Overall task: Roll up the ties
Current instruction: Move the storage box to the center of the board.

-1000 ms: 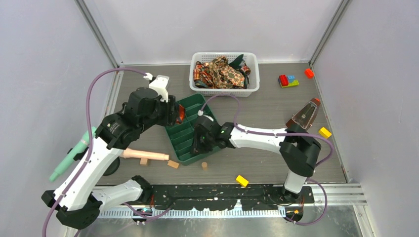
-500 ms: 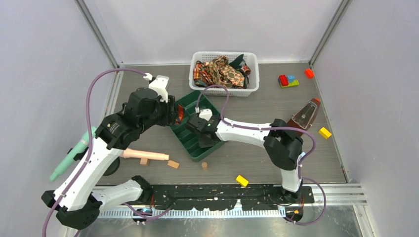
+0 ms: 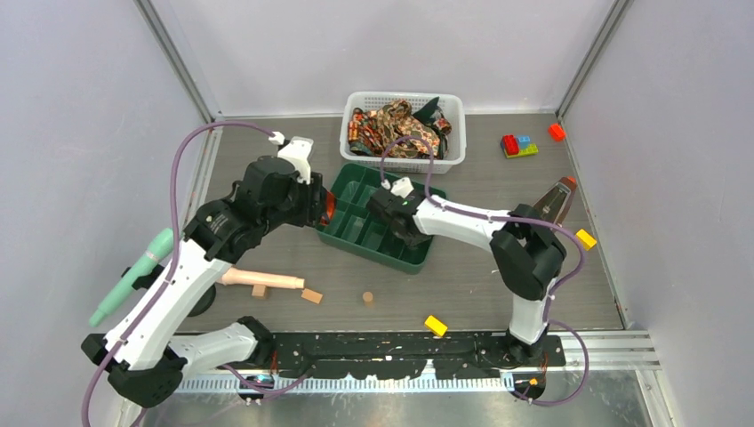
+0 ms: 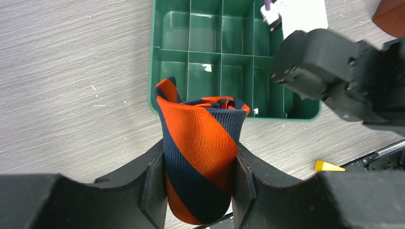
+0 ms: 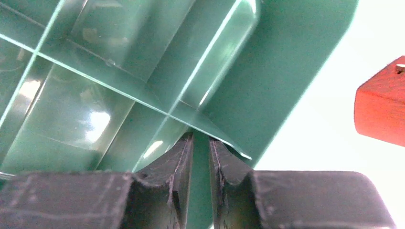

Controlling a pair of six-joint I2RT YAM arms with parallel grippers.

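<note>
At 9 o'clock of the green divider tray, the left fingers clamp the rolled orange-and-navy tie upright, just beside the tray's rim. The right fingers are closed on a tray wall, turning and shifting the tray. Rolling looks done for this tie; stowing seems the step in hand. Next, the roll must go down into a compartment without springing loose. More ties wait in the white basket at 12 o'clock.
</note>
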